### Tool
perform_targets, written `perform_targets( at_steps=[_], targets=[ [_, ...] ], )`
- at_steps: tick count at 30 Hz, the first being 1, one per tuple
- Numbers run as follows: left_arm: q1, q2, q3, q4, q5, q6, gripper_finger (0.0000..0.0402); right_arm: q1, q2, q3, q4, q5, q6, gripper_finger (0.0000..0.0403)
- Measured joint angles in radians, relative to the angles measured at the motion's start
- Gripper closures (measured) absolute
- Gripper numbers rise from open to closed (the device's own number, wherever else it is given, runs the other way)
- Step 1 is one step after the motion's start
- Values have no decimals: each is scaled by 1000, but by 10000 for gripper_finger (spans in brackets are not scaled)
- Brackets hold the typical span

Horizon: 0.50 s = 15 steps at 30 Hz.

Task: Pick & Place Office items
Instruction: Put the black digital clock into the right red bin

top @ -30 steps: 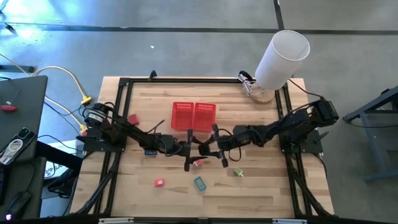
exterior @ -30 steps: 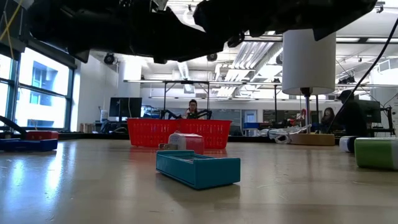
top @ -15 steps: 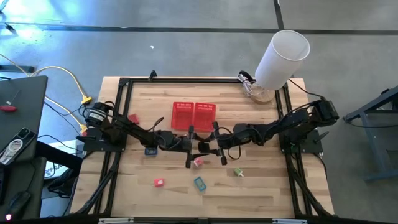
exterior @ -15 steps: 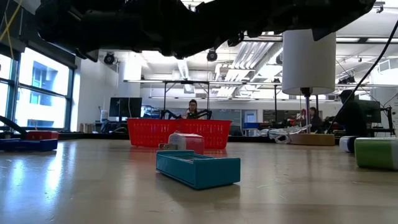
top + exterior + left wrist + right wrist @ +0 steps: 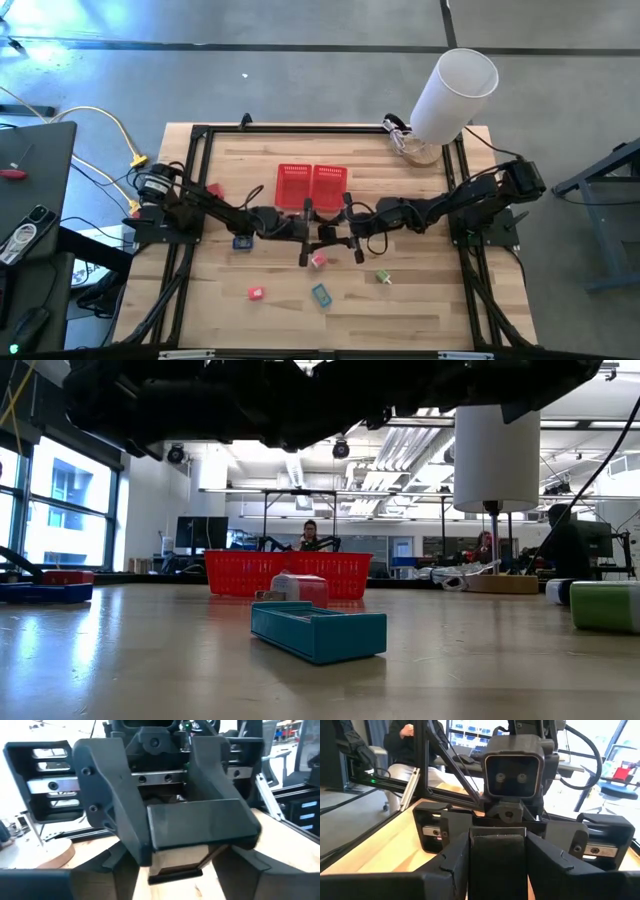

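Note:
Above the table's middle, my two grippers face each other. My right gripper point(image 5: 332, 237) is shut on a black block point(image 5: 497, 851), one of the office items. My left gripper point(image 5: 316, 236) stands open facing it, one finger on either side of the block's free end point(image 5: 200, 827). On the table lie a pale pink item point(image 5: 318, 261), a teal one point(image 5: 321, 294), a green one point(image 5: 383, 277), a red-pink one point(image 5: 255, 293) and a dark blue one point(image 5: 241, 243). My right gripper pinches the black block's two side faces point(image 5: 472, 855) between its two fingers point(image 5: 451, 865). The fingers come level from the table's right side. The block sticks out past the fingertips toward my left gripper and is lifted clear of the table.
The red two-compartment mesh basket point(image 5: 311, 185) stands just beyond the grippers, toward the far edge. A big white cylinder point(image 5: 455, 90) rises at the far right corner. A small red item point(image 5: 213, 191) lies at the far left. People sit in the room behind.
My left gripper has swung from a little nearer the table's front edge toward the far side and up, squaring up to my right gripper and the black block. My right gripper and the block have kept still.

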Motion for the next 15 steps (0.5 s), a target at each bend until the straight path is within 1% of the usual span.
perform_targets(
  at_steps=[4, 9, 11, 13, 15],
  targets=[
    [2, 0, 0, -1, 0, 3, 255, 0, 0, 0, -15, 0, 9, 241],
    [3, 0, 0, -15, -1, 3, 255, 1, 0, 0, -20, 2, 17, 227],
    [3, 0, 1, -33, -5, 3, 255, 3, 0, 0, -24, 3, 59, 224],
    [3, 0, 3, -58, -30, 20, 255, 9, 0, 0, -31, 16, 96, 219],
    [-5, 0, 5, -89, -87, 56, 255, 15, -14, 0, -63, 34, 123, 213]
  ],
)
